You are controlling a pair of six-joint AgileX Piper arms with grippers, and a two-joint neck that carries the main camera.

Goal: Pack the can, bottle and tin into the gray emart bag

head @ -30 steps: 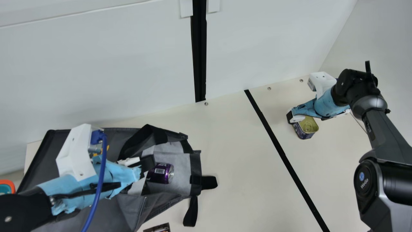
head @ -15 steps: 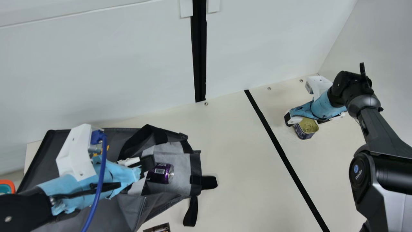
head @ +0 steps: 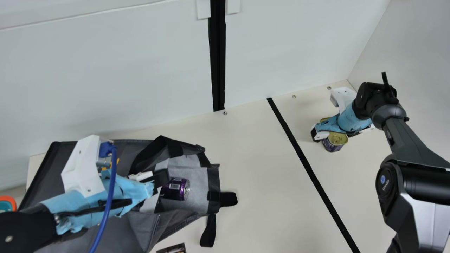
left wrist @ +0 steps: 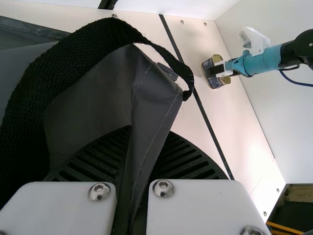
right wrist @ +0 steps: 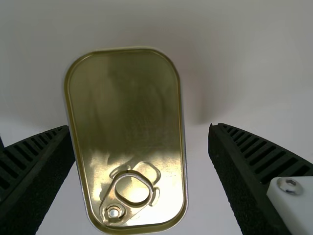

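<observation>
In the main view my left gripper [head: 160, 178] is at the mouth of the gray bag [head: 144, 228], which lies on its side. The left wrist view has my left gripper [left wrist: 131, 183] shut on a fold of the bag [left wrist: 151, 117]. A purple can [head: 180, 189] lies inside the mouth. My right gripper [head: 330, 132] is low over the tin [head: 338, 140] at the right. In the right wrist view that gripper [right wrist: 141, 128] is open, its fingers on either side of the gold-lidded tin [right wrist: 122, 107]; the left one looks close to its edge.
A dark printed item [head: 172, 248] sits at the main view's bottom edge. An orange-rimmed object [head: 7, 203] is at the far left. Black bag straps [head: 209, 230] lie on the table beside the mouth; a black tape line [head: 309, 168] crosses between bag and tin.
My right gripper has shifted left and lower over the tin, so more of the lid's middle is covered while its far end now shows behind. The left arm, bag and can have kept still.
</observation>
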